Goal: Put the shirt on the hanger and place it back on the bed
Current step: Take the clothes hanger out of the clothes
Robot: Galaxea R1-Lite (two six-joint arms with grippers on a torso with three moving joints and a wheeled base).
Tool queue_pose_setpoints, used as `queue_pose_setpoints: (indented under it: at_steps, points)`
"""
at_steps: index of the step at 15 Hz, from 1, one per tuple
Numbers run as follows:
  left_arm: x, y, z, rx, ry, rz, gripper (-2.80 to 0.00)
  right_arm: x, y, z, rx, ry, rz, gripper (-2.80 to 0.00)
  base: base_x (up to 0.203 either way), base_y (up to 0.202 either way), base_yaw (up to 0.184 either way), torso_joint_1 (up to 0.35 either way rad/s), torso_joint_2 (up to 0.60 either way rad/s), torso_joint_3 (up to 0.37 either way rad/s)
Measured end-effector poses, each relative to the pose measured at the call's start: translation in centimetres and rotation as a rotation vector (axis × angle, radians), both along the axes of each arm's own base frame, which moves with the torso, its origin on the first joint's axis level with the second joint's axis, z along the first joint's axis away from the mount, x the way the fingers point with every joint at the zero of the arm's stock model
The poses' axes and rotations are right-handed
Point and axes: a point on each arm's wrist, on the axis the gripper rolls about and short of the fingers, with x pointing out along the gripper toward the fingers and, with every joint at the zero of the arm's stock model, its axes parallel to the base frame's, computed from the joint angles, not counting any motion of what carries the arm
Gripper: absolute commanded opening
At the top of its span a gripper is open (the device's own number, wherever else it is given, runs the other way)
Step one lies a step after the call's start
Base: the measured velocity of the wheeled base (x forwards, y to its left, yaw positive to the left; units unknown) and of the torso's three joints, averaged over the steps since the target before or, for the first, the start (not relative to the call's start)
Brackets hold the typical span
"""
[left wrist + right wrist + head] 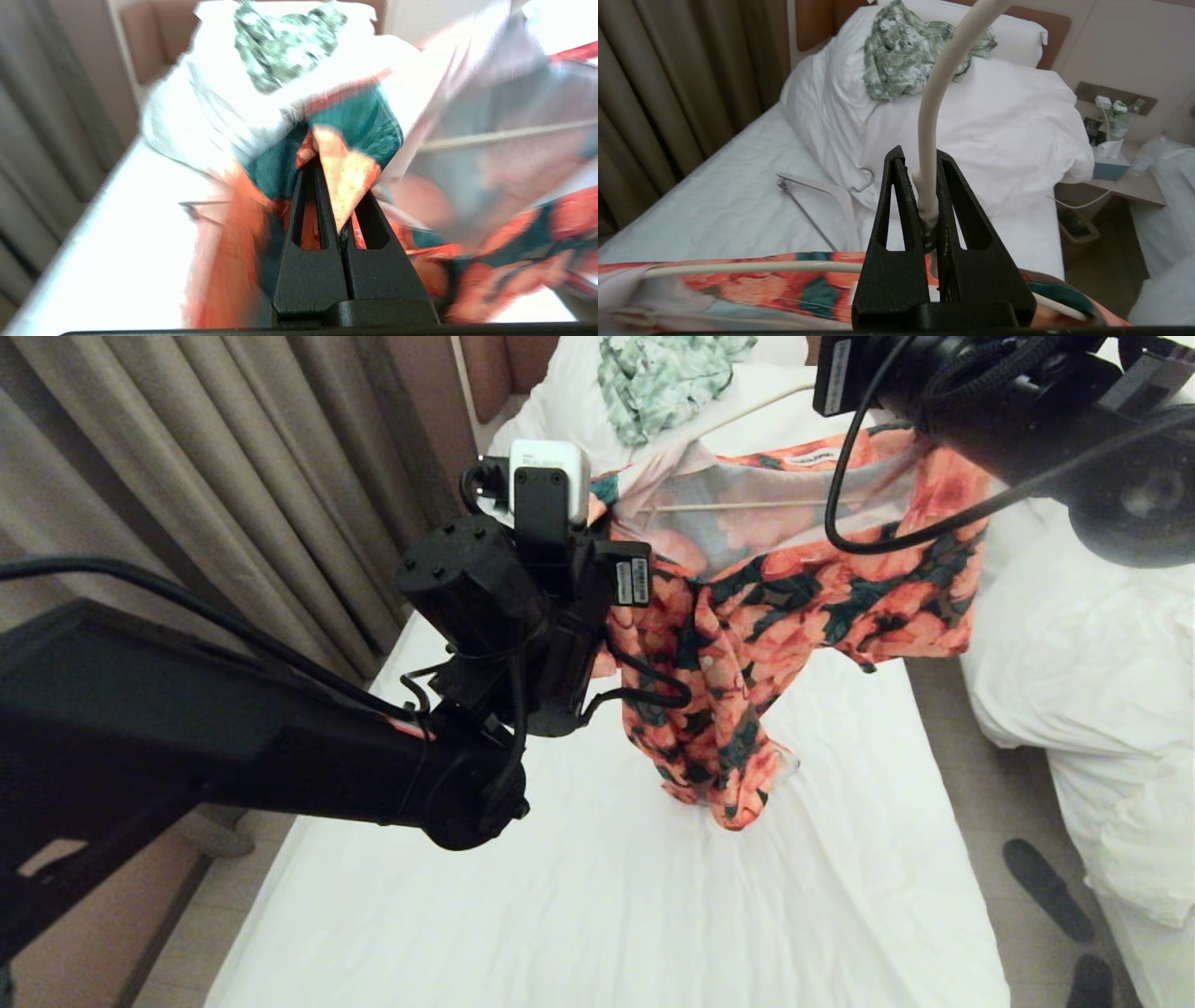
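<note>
While the shirt (747, 616) hangs above the bed (607, 896), its hem brushing the sheet, the left gripper (329, 186) pinches a fabric fold; farther, the right gripper (924, 210) clamps the hanger (931, 116) at its neck.

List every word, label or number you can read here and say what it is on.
None can be read.
White neck label on the shirt: dark print, too small.
Stickers on the left arm's wrist: barcode-like marks, too small.
White camera block above that wrist: grey lettering, blurred.
White sticker on the right arm: too small.
</note>
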Motion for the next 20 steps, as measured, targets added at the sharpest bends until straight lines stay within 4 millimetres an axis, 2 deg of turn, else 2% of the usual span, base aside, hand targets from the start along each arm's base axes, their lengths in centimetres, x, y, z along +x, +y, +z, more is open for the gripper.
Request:
queue_pose_setpoints:
  at_steps: [4,8,10,11,16,20]
  points:
    - [2.3,3.1,1.9,-0.009,-0.011,0.105,-2.8,1.7,-1.0,-0.6,-0.019,0.025,-0.035,-2.8,0.0,0.0,0.0,0.0,0.0,0.0]
    - [4.9,5.2,2.2,0.002,0.02,0.201,-2.8,3.9,-0.9,-2.5,-0.054,0.049,-0.067,-2.8,0.0,0.0,0.0,0.0,0.0,0.0]
    - [5.8,5.4,1.5,0.013,0.034,0.218,-2.8,4.8,-0.6,-3.4,-0.068,0.054,-0.074,-2.8,0.0,0.0,0.0,0.0,0.0,0.0]
    - [6.1,5.3,1.3,0.016,0.037,0.22,0.0,5.2,-0.5,-3.7,-0.072,0.062,-0.076,-2.8,0.0,0.0,0.0,0.0,0.0,0.0]
    - [6.8,5.2,0.6,0.026,0.044,0.22,0.0,6.4,0.2,-5.3,-0.089,0.096,-0.071,-2.8,0.0,0.0,0.0,0.0,0.0,0.0]
    - [7.6,7.0,0.4,0.045,0.0,0.186,0.0,7.2,0.8,-6.6,-0.098,0.119,-0.066,-2.8,0.0,0.0,0.0,0.0,0.0,0.0]
